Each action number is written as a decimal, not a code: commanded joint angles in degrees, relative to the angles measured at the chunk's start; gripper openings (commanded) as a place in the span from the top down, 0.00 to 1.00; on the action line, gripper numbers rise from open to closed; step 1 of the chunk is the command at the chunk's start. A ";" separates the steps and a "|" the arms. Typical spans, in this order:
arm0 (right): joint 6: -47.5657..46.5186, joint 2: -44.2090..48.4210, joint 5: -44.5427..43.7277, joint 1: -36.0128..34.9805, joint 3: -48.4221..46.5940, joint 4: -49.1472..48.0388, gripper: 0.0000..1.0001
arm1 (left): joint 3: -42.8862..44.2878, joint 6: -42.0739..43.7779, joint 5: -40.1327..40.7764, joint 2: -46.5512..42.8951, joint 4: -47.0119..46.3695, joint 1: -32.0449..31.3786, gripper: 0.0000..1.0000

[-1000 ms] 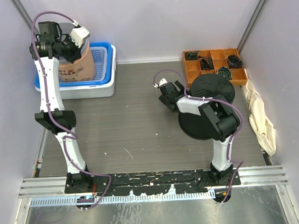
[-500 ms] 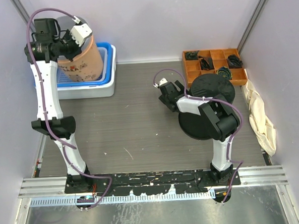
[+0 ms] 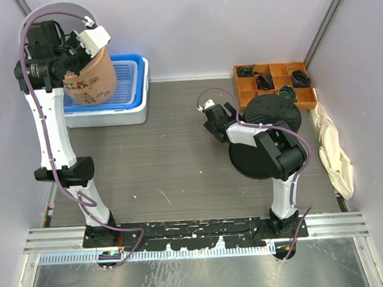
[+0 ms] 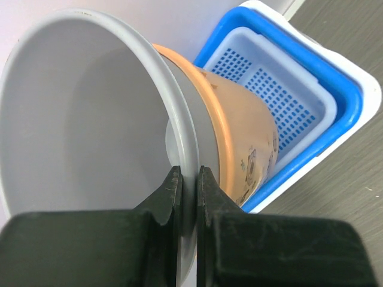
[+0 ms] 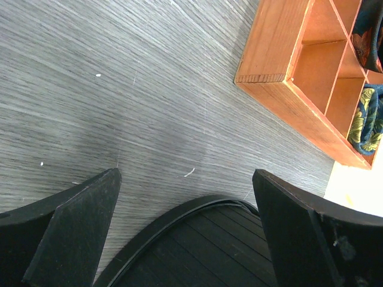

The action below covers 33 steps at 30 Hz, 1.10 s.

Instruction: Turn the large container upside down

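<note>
**Left claw (image 4: 188, 179) clamped on the rim of the large container (image 4: 90, 119), which is lifted and tipped on its side.**
I see the container over the blue basket (image 3: 130, 82) at the far left corner of the grey wood-grain table (image 3: 179, 157), with pale walls (image 3: 205, 28) on three sides. My left arm (image 3: 47, 124) stands tall, wrist bent over. My right claw (image 5: 185, 176) hangs low with fingers apart, empty, beside the black disc (image 5: 197, 251).

From above, the mouth of the large container (image 3: 92, 78) and the fingertips of the left gripper (image 4: 190, 179) are hidden behind the wrist. From the left wrist, the container's base is concealed by its own wall, and the blue basket (image 4: 346, 101) behind it is partly covered. The contents of the orange tray (image 3: 245, 98), well right of the container, cannot be identified.
</note>
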<state>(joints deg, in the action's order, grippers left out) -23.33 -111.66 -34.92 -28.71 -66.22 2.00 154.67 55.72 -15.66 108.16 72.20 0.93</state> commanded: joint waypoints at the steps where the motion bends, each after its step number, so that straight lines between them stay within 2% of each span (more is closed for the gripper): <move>1: 1.69 -4.93 3.52 1.37 2.41 8.99 0.00 | 3.43 4.83 3.62 -2.03 -12.19 -0.09 1.00; 9: 1.36 -5.27 2.26 1.61 2.17 9.06 0.00 | 2.69 3.01 4.43 -4.23 -16.94 -0.54 1.00; 14: -3.45 -6.42 -4.40 2.31 3.42 9.51 0.00 | 1.53 -6.45 -0.02 -9.86 -18.89 -2.27 1.00; 19: -6.31 -3.18 -2.72 5.00 5.85 12.74 0.00 | -3.24 -19.86 -7.03 -17.62 -20.79 -3.70 1.00; 24: -5.77 1.32 -1.25 7.22 9.50 16.14 0.00 | 1.54 -23.52 -10.31 -19.47 -19.01 -3.65 1.00; 28: -5.09 3.48 -0.88 10.79 12.99 16.12 0.00 | 0.88 -24.63 -12.01 -21.91 -19.01 -3.65 1.00; 33: -5.34 3.84 -4.75 15.85 14.23 14.18 0.00 | 0.75 -34.95 -21.84 -24.40 -18.48 -3.65 1.00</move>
<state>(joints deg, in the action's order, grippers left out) -30.20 -104.47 -42.46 -17.08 -55.86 6.92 154.52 29.08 -28.40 84.88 60.42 -2.85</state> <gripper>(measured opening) 0.996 0.053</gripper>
